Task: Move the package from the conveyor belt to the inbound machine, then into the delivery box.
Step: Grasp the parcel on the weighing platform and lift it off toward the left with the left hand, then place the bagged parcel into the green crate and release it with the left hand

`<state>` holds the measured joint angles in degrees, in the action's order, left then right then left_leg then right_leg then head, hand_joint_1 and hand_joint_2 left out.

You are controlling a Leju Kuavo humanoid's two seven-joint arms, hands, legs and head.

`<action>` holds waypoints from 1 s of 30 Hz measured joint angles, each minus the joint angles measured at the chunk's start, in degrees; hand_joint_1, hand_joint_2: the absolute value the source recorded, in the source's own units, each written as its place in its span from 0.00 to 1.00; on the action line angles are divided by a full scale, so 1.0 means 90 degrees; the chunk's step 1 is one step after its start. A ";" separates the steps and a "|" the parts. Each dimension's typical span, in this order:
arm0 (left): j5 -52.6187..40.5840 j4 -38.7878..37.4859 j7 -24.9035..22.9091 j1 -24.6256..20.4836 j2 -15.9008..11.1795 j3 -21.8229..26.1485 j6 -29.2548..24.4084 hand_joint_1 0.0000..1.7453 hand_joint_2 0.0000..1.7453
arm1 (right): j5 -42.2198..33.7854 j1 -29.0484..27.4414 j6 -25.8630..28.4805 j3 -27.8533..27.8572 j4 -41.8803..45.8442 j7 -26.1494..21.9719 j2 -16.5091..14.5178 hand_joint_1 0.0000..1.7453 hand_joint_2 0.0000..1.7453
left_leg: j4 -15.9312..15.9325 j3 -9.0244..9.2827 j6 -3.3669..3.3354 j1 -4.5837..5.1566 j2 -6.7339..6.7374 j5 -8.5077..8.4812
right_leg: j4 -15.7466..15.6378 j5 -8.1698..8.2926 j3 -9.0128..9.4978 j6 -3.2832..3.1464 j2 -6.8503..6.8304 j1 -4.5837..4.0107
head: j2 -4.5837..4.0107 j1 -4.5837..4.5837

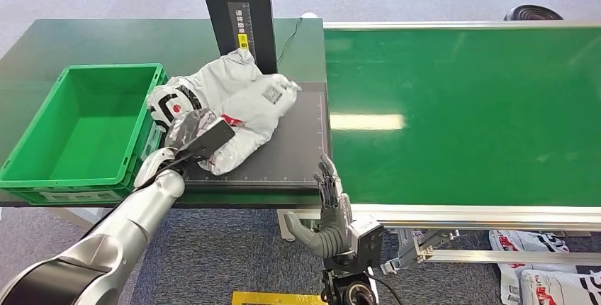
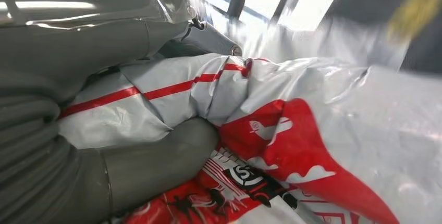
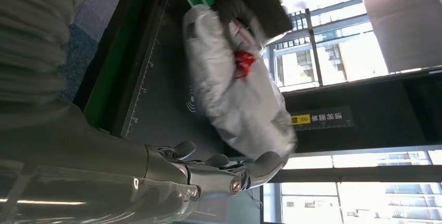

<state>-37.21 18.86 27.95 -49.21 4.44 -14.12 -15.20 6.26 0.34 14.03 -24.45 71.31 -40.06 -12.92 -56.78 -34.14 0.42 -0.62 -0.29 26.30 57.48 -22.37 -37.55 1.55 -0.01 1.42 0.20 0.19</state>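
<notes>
The package (image 1: 244, 99) is a crumpled white-grey plastic bag with red print, held up above the black platform of the inbound machine (image 1: 298, 149). My left hand (image 1: 195, 131) grips its left end, close to the green delivery box (image 1: 42, 170). In the left wrist view the thumb (image 2: 151, 166) presses into the package (image 2: 292, 130). My right hand (image 1: 329, 206) hangs in front of the table edge with fingers apart and nothing in it. The right wrist view shows that hand (image 3: 208, 174) short of the package (image 3: 234, 88).
The green conveyor belt (image 1: 461, 113) runs to the right of the platform. The machine's dark post (image 1: 237, 7) stands behind the package. More packages (image 1: 546, 269) lie on the floor at the lower right. The delivery box holds nothing.
</notes>
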 joint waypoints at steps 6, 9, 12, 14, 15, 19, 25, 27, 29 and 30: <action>0.1311 0.0739 0.0855 0.0138 0.0139 0.1116 -0.0052 1.00 1.00 | -0.0086 -0.0002 0.0078 -0.0017 -0.0002 0.0000 -0.0002 0.00 1.00 | 0.0000 -0.0001 0.0000 0.0000 0.0000 0.0000 | 0.0000 0.0000 0.0000 0.0000 0.0000 0.0000 | 0.0000 0.0001; 0.1349 0.0951 0.0861 0.0195 0.0170 0.1351 -0.0043 1.00 1.00 | -0.0095 -0.0002 0.0084 -0.0024 -0.0002 0.0000 -0.0002 0.00 1.00 | 0.0000 -0.0001 0.0000 0.0000 0.0000 0.0000 | 0.0000 0.0000 0.0000 0.0000 0.0000 0.0000 | 0.0000 0.0000; 0.1366 0.1070 0.0885 0.0236 0.0191 0.1471 -0.0050 1.00 1.00 | -0.0095 -0.0002 0.0086 -0.0025 -0.0002 0.0001 -0.0002 0.00 1.00 | 0.0000 -0.0001 0.0000 0.0000 0.0000 0.0000 | 0.0000 0.0000 0.0000 0.0000 0.0000 0.0000 | 0.0000 0.0001; 0.1468 0.1146 0.1001 0.0260 0.0197 0.1519 -0.0109 1.00 1.00 | -0.0107 -0.0002 0.0086 -0.0027 -0.0002 0.0000 -0.0002 0.00 1.00 | 0.0000 -0.0001 0.0000 0.0000 0.0000 0.0000 | 0.0000 0.0000 0.0000 0.0000 0.0000 0.0000 | 0.0000 0.0001; 0.1556 0.1211 0.1080 0.0276 0.0194 0.1532 -0.0152 1.00 1.00 | -0.0118 -0.0003 0.0086 -0.0027 -0.0002 0.0000 -0.0001 0.00 1.00 | 0.0000 -0.0002 0.0000 0.0000 0.0001 0.0000 | 0.0000 0.0000 0.0000 0.0000 0.0001 0.0000 | 0.0000 0.0001; 0.1959 0.1701 0.1197 0.0340 0.0091 0.1510 -0.0209 1.00 1.00 | -0.0195 -0.0022 0.0141 -0.0036 -0.0001 0.0000 0.0000 0.00 1.00 | 0.0000 -0.0002 0.0000 0.0000 0.0000 0.0000 | 0.0000 0.0000 0.0000 0.0000 0.0000 0.0000 | 0.0000 -0.0001; 0.2384 0.2342 0.1082 0.0331 -0.0265 0.1294 -0.0216 1.00 1.00 | -0.0296 -0.0189 0.0305 -0.0078 0.0033 0.0000 0.0041 0.00 1.00 | 0.0000 -0.0002 0.0000 -0.0001 0.0001 0.0000 | 0.0000 -0.0001 -0.0001 -0.0001 0.0001 -0.0001 | 0.0000 0.0000; 0.2526 0.2463 0.1054 0.0328 -0.0382 0.1198 -0.0205 1.00 1.00 | -0.0299 -0.0223 0.0347 -0.0100 0.0060 0.0000 0.0057 0.00 1.00 | 0.0000 -0.0001 0.0000 -0.0001 0.0001 0.0000 | 0.0000 0.0000 -0.0001 -0.0001 0.0001 -0.0001 | 0.0000 0.0000; 0.2646 0.2569 0.1003 0.0304 -0.0479 0.1087 -0.0184 1.00 1.00 | -0.0299 -0.0243 0.0380 -0.0118 0.0087 0.0000 0.0073 0.00 1.00 | 0.0000 0.0000 0.0000 0.0000 0.0000 -0.0001 | 0.0000 0.0000 -0.0001 -0.0001 0.0000 -0.0001 | 0.0000 -0.0001; 0.2697 0.2620 0.0960 0.0276 -0.0518 0.1028 -0.0178 1.00 1.00 | -0.0300 -0.0254 0.0387 -0.0126 0.0102 0.0000 0.0081 0.00 1.00 | 0.0000 -0.0001 0.0000 0.0000 0.0000 -0.0002 | 0.0000 0.0000 -0.0001 -0.0001 -0.0001 0.0000 | 0.0000 -0.0001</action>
<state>-12.94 42.43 36.59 -46.72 -0.22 -4.86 -16.80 3.56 -1.94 17.51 -25.58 72.23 -40.06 -12.19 -56.78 -34.15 0.43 -0.62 -0.29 26.28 57.49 -22.37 -37.56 1.55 -0.02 1.42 0.20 0.19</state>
